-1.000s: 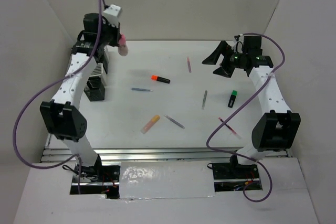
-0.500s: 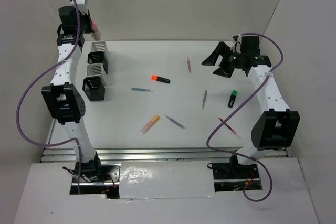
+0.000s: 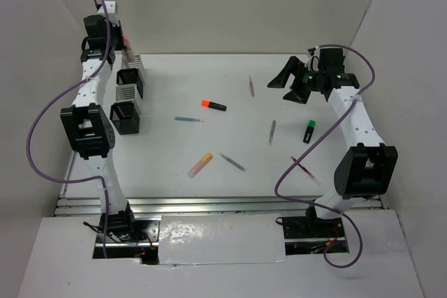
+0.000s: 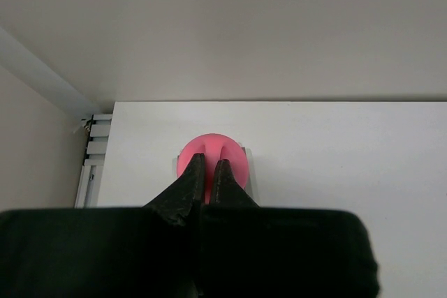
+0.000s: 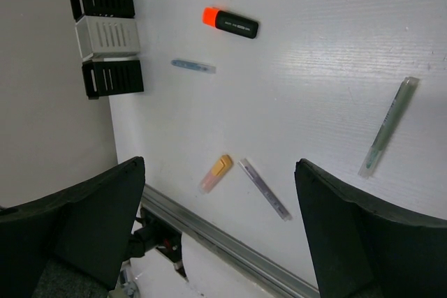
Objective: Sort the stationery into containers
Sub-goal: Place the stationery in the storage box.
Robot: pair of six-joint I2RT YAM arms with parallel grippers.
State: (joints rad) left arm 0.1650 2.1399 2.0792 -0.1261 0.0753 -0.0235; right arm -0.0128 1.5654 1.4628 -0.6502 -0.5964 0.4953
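Left wrist view shows my left gripper (image 4: 207, 172) clamped on the pink marker (image 4: 213, 162), seen end-on, seemingly above the farthest cup of the containers (image 3: 128, 92) at far left. I judge this the drop step: next I must centre it over the mouth, then release. Rightward on the white table (image 3: 237, 134) lie the orange-capped marker (image 3: 214, 105), grey pen (image 3: 272, 132) and green-capped marker (image 3: 310, 130). My right gripper (image 3: 290, 83) hangs wide open, empty. White walls (image 3: 244, 5) enclose everything
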